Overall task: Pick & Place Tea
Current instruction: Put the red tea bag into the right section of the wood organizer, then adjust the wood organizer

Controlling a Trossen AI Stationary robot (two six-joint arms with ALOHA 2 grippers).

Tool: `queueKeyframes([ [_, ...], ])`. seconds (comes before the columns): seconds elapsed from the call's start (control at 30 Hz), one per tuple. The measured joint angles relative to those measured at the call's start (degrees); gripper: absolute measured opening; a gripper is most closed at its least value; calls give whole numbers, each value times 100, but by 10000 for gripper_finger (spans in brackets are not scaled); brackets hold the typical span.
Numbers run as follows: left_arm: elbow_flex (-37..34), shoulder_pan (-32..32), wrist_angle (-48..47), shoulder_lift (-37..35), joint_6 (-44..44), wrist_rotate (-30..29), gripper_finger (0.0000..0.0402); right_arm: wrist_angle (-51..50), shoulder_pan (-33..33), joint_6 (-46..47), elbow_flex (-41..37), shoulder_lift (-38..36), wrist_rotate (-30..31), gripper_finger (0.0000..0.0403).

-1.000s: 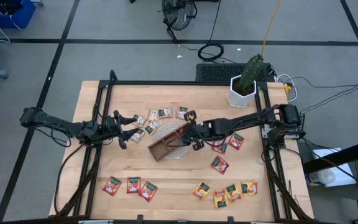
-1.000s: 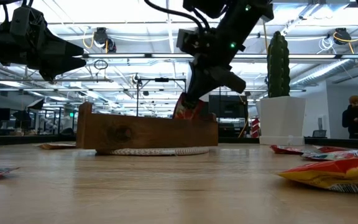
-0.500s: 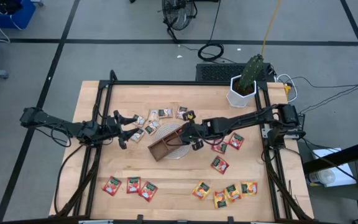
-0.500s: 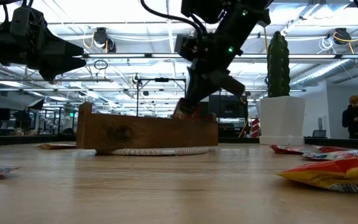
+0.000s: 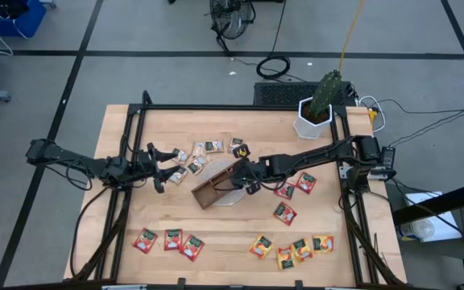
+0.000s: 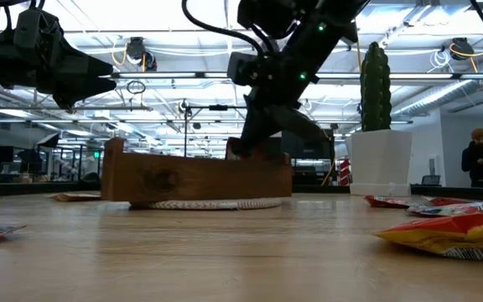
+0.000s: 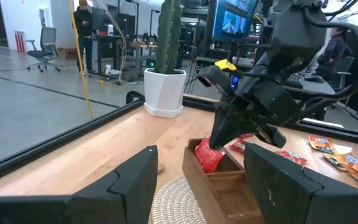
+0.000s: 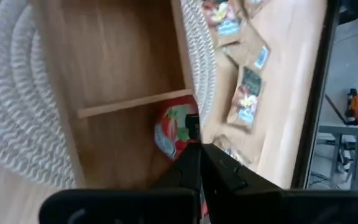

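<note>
From above, a wooden tray point(image 5: 217, 187) sits on a round woven mat point(image 5: 230, 198) near the middle of the table point(image 5: 216, 234). The right gripper point(image 5: 248, 179) reaches in from the right and ends over the tray's far-right end. The left gripper point(image 5: 158, 167) waits left of the tray, beside a scatter of beige tea packets point(image 5: 202, 151). Red packets point(image 5: 168, 240) lie along the near-left edge, orange-yellow packets point(image 5: 293, 248) along the near-right edge, and more red ones point(image 5: 285, 213) lie right of the tray. A potted cactus point(image 5: 321, 103) stands at the far right.

At table height, the tray point(image 6: 195, 178) stands on the mat point(image 6: 204, 203), and the right gripper point(image 6: 254, 144) comes down into its right end, where a sliver of red shows at the rim. The left arm point(image 6: 44, 63) hangs at upper left. An orange-yellow packet point(image 6: 451, 231) lies near on the right.

From the left wrist, the left fingers point(image 7: 132, 180) stand wide apart with nothing between them. Beyond, the right gripper point(image 7: 219, 140) pinches a red packet point(image 7: 206, 155) standing upright in the tray's end compartment point(image 7: 219, 183), the cactus point(image 7: 166, 59) behind.

From the right wrist, the right fingers point(image 8: 194, 165) are closed on the red packet point(image 8: 173, 130), which sits in the end compartment just past a divider point(image 8: 132, 102). Beige packets point(image 8: 244, 93) lie on the table beyond the mat point(image 8: 8, 118).
</note>
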Motion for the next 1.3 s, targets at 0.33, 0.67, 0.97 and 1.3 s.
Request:
queueKeyframes([
  [0.33, 1, 0, 3, 0, 0, -1, 239, 266, -13, 18, -18, 2, -29, 43],
  [0.67, -1, 0, 2, 0, 0, -1, 239, 718, -27, 317, -27, 2, 18, 130],
  [0.97, 1, 0, 2, 0, 0, -1, 239, 1134, -101, 314, -28, 2, 146, 157],
  [1.3, -1, 0, 1, 0, 0, 1, 239, 995, -7, 299, -26, -348, 1596, 153],
])
